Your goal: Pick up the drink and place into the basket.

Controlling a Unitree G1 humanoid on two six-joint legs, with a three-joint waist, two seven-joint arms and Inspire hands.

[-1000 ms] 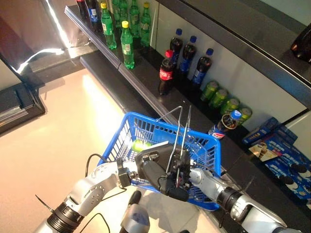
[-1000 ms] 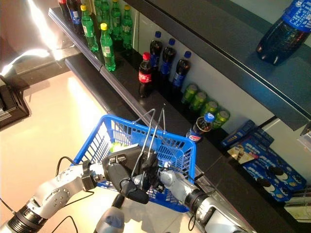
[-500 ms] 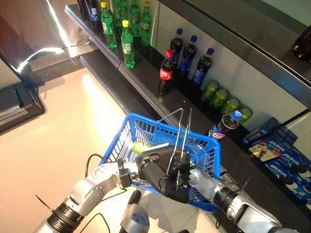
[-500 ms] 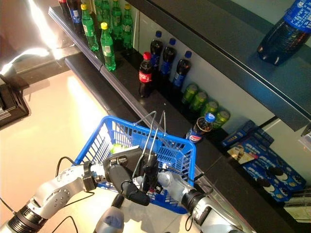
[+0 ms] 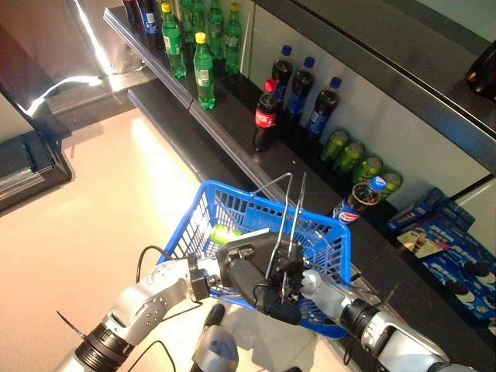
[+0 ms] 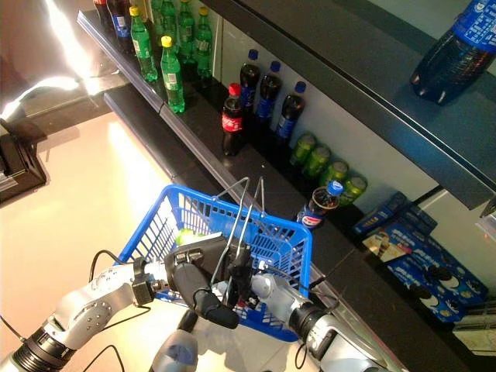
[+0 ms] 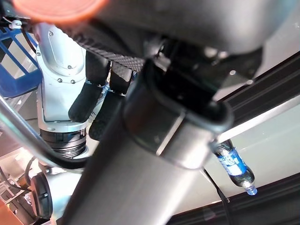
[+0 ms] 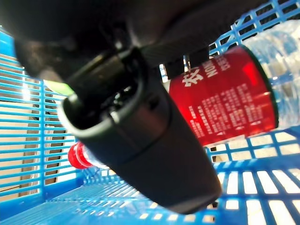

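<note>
Right hand point(image 5: 293, 273): reaches into blue basket point(image 5: 205, 200); finger state cannot be told. Left hand point(image 5: 252, 283): curled round the wire basket handles point(image 5: 288, 209). Water bottle point(image 8: 234, 93): red label, red cap point(image 8: 77, 156), lying on its side inside the basket, long axis along the floor.

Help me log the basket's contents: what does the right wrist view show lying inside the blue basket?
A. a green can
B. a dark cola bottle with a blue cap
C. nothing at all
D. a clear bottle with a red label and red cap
D: past the right robot hand, a clear bottle with a red label and red cap lies on the mesh of the blue basket.
</note>
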